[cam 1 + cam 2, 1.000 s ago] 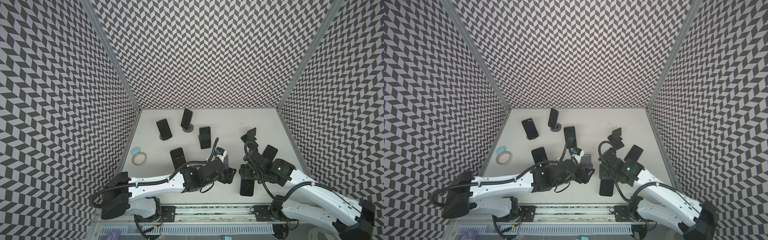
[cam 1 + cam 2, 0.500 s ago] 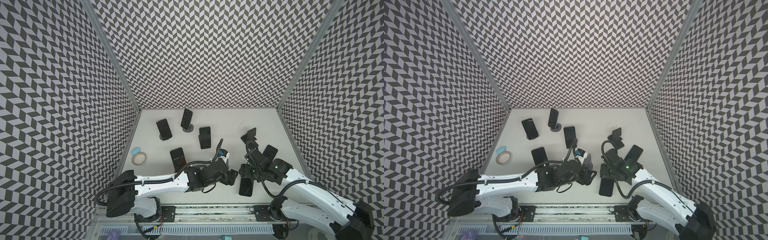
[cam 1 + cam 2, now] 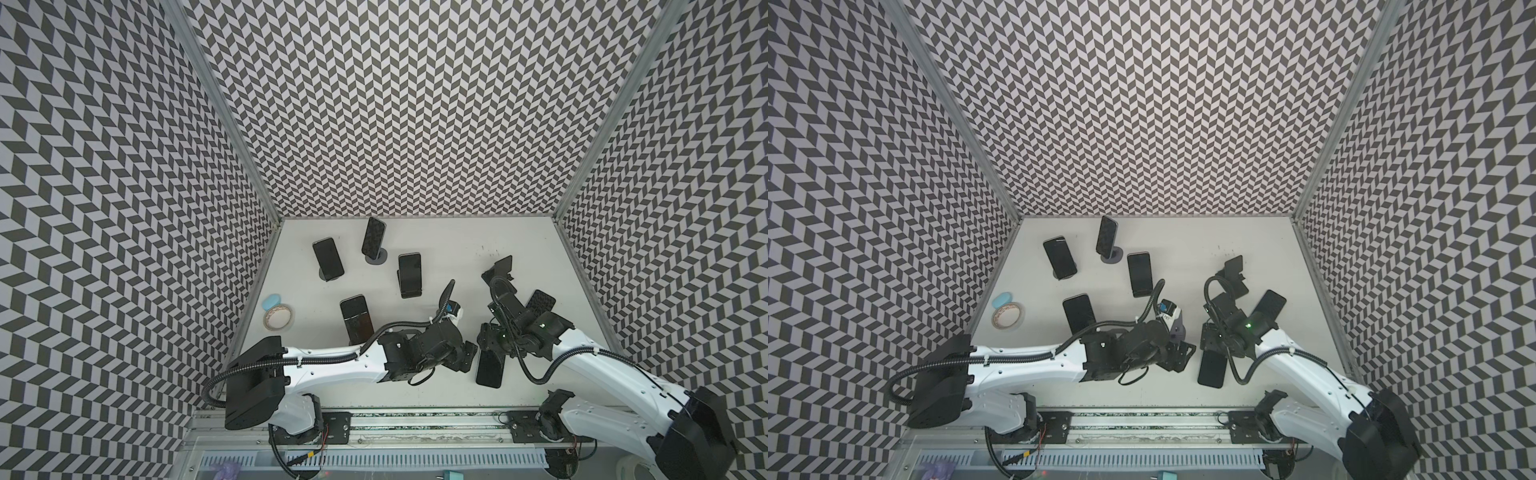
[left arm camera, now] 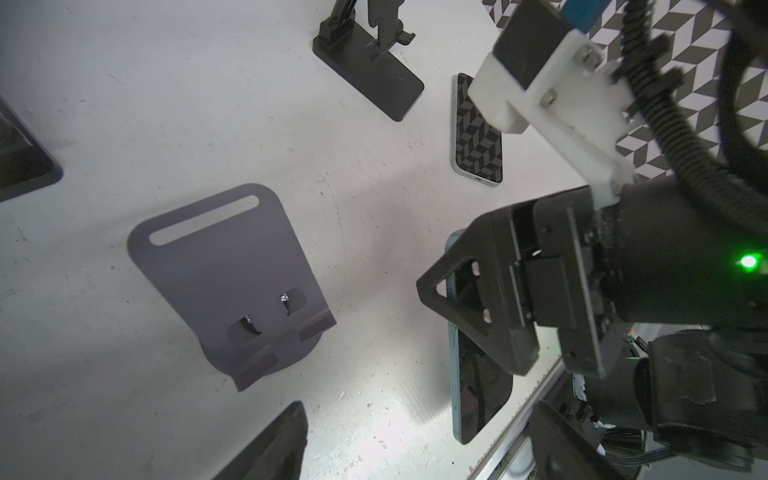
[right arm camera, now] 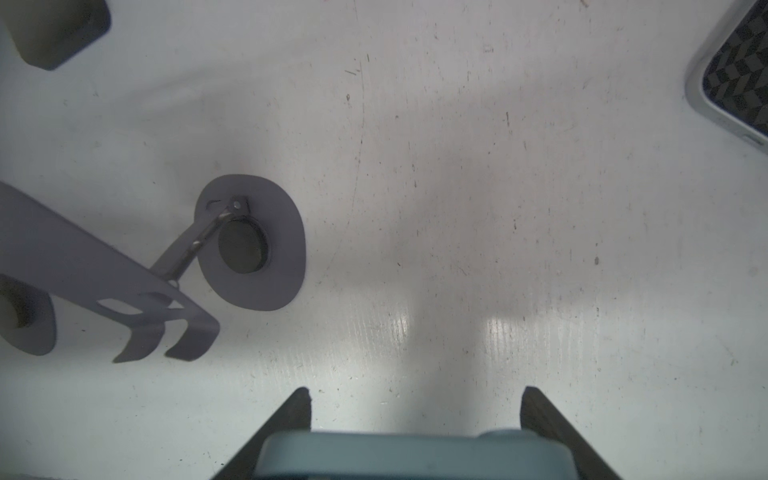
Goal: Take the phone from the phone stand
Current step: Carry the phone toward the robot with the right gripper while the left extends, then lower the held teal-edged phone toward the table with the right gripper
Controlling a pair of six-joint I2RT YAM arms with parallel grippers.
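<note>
Scuffed, seemingly glossy white tabletop [image 5: 478,187]; chevron walls [image 3: 395,104]

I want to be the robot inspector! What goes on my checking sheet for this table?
Surface: white table, scuffed and speckled.
Job's things: phone is off the grey stand, which stands empty.
Clutter: four propped phones, one flat phone, an empty black stand, a tape roll, a pale blue lump.
Grippers: right gripper shut on the phone's edges; left gripper open, holding nothing.
Cables: black hoses along both arms; no snag seen.
Surroundings: chevron walls on three sides.
</note>
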